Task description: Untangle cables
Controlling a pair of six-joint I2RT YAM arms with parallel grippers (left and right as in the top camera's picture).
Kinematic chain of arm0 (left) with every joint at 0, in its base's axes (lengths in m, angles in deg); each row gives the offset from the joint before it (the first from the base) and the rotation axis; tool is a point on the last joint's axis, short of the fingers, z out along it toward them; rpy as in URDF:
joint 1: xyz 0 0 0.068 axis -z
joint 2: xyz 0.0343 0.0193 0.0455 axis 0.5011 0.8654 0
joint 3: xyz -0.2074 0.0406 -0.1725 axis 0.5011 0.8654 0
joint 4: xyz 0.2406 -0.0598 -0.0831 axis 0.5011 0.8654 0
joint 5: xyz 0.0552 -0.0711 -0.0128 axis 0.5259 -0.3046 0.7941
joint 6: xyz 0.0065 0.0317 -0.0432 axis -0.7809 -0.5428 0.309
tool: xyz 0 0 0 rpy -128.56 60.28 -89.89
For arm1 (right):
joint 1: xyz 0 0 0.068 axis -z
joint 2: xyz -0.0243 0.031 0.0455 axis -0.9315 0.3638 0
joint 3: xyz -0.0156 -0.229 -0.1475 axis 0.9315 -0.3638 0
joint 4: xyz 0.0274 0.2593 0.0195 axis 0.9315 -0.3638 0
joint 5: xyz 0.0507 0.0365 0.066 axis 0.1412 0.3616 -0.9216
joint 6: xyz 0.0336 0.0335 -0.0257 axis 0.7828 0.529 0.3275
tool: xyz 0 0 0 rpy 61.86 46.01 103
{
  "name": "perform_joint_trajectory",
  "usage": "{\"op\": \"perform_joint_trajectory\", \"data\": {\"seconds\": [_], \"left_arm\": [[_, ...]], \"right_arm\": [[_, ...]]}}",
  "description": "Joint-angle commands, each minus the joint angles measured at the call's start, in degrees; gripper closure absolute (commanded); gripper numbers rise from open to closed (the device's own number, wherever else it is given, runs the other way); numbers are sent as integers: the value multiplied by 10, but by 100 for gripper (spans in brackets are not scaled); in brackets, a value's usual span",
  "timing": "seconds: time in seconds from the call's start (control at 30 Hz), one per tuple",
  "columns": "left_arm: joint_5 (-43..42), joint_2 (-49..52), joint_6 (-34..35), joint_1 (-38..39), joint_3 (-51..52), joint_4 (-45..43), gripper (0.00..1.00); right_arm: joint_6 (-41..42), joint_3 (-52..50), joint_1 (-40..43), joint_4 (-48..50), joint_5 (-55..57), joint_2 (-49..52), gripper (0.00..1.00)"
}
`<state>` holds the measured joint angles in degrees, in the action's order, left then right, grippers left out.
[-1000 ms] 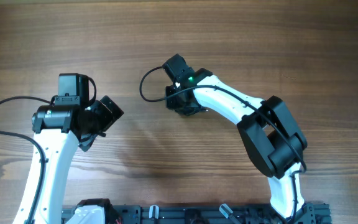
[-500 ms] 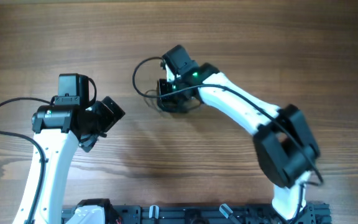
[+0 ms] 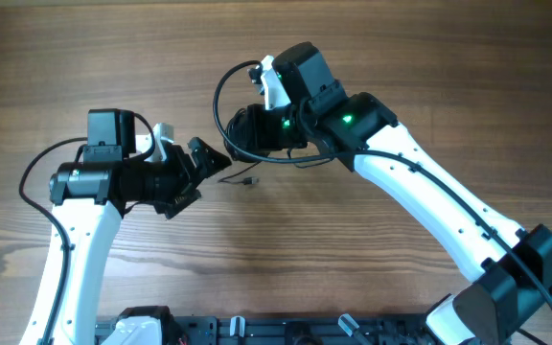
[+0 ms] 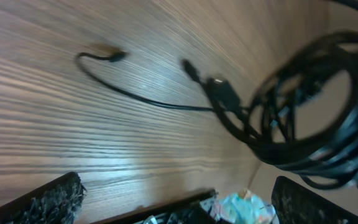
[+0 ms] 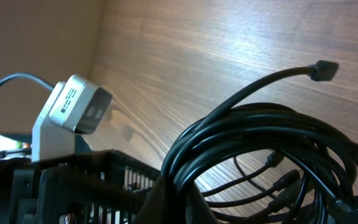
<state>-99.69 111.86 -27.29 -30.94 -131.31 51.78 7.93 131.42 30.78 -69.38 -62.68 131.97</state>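
The cables [image 3: 241,132] are gathered in one coiled bundle near the middle of the table [image 3: 429,38] and, as far as can be judged, are raised off the wood. The bundle is pinched by the right gripper [image 3: 257,129], whose jaws are pressed together on it. One loose strand [image 4: 148,99] is trailed from the coil onto the wood, with its plug end [image 4: 112,55] laid flat. The left gripper [image 3: 202,177] is held just left of the bundle, jaws spread wide, with nothing gripped.
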Motion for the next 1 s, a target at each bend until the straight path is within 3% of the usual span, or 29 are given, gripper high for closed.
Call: {"op": "perform_joint_trajectory", "data": {"seconds": [0.0, 0.27, 0.53, 0.6, 0.67, 0.83, 0.97], "left_arm": [[-51, 3, -49, -2, -5, -13, 0], [-14, 3, -49, -2, -5, -59, 15], [18, 3, -42, -2, -5, -71, 60], [20, 3, -42, -2, -5, -72, 85], [20, 3, -42, -2, -5, -72, 96], [66, 3, -31, -2, -5, -61, 96], [250, 3, 87, -2, -5, -12, 96]], "right_arm": [[20, 12, 2, 1, -30, -6, 95], [33, 12, 2, 3, -75, -6, 93], [38, 12, 2, 5, -110, -6, 93], [38, 12, 2, 5, -110, -6, 93], [38, 12, 2, 5, -110, -6, 93], [35, 12, 2, 2, -94, -6, 93], [36, 11, 2, -13, -6, -6, 96]]}}
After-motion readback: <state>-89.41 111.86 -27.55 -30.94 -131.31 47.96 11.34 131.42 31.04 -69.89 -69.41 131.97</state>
